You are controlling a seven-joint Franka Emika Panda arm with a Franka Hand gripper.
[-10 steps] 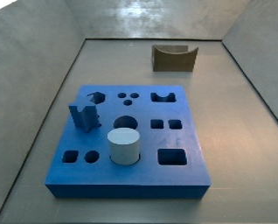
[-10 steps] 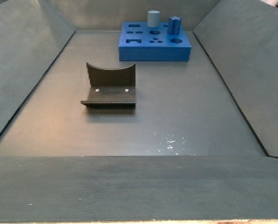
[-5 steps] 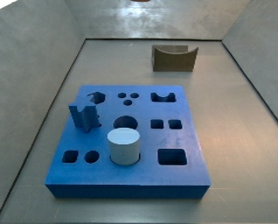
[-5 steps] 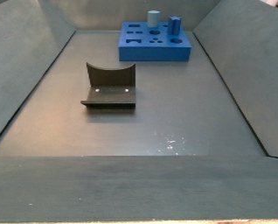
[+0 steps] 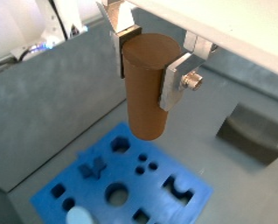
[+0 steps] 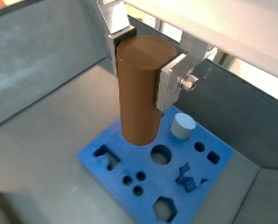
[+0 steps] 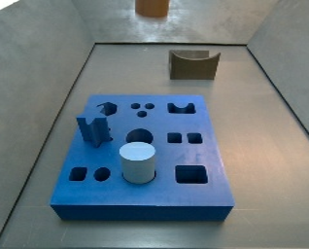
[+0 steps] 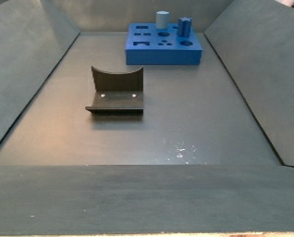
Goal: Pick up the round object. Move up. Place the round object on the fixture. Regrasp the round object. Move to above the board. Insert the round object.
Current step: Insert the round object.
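Grey floor [image 7: 261,146] carries board [image 7: 170,185] and fixture [image 7: 192,65].

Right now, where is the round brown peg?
The round object is clamped in the gripper, hanging upright high above the board in both wrist views; only its tip shows in a side view.

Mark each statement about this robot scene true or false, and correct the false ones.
1. The gripper holds the brown peg upright. True.
2. The peg rests in the fixture's notch. False: in a side view the notch is empty, and the peg is in the gripper, above the blue board.
3. A pale cylinder stands on the board. True.
4. The board's large round hole is already filled. False: it is open.
5. The fixture sits on the board. False: it stands on the floor, apart from the board.
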